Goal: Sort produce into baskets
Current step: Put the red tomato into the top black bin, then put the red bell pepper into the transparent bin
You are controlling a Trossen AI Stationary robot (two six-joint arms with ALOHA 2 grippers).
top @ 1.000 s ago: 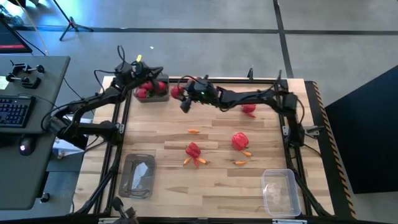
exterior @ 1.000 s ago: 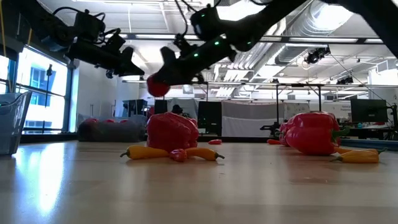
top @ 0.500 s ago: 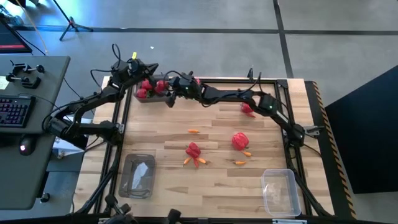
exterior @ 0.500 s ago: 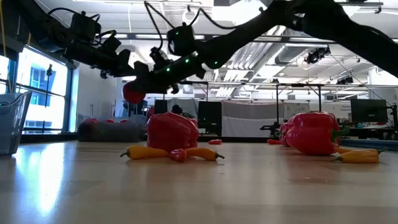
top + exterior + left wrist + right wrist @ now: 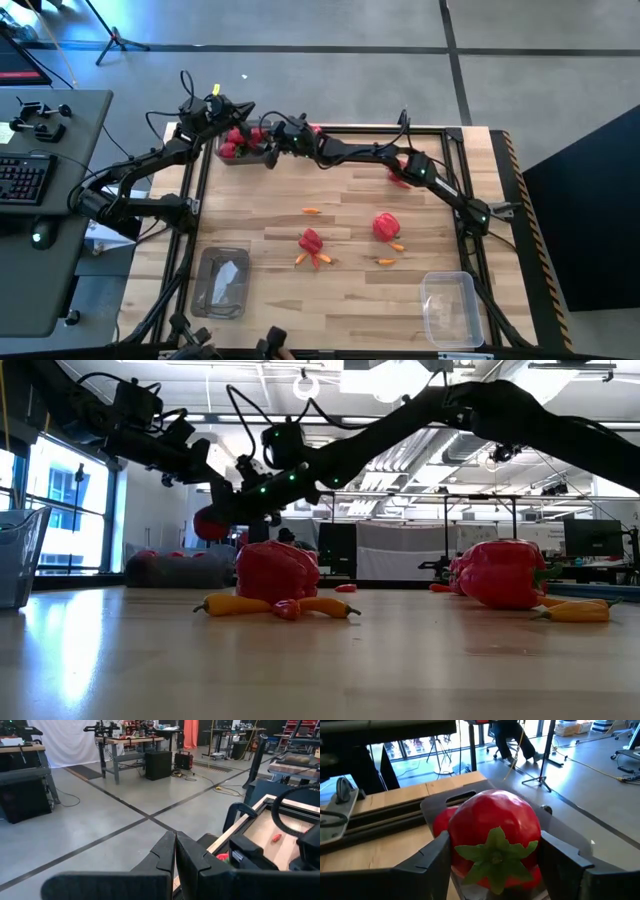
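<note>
The right hand (image 5: 495, 865), clamped on a round red fruit (image 5: 495, 827), hangs directly above the far-left basket (image 5: 245, 155), ready to drop.

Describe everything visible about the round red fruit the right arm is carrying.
The red fruit is round, smooth and glossy, with a green star-shaped leafy top facing the wrist camera. It looks like a tomato, likely plastic. The right tool holds it between its two dark fingers, one on each side, lifted off the table. It hangs over the clear tub at the table's far left corner, which already holds red fruit.
</note>
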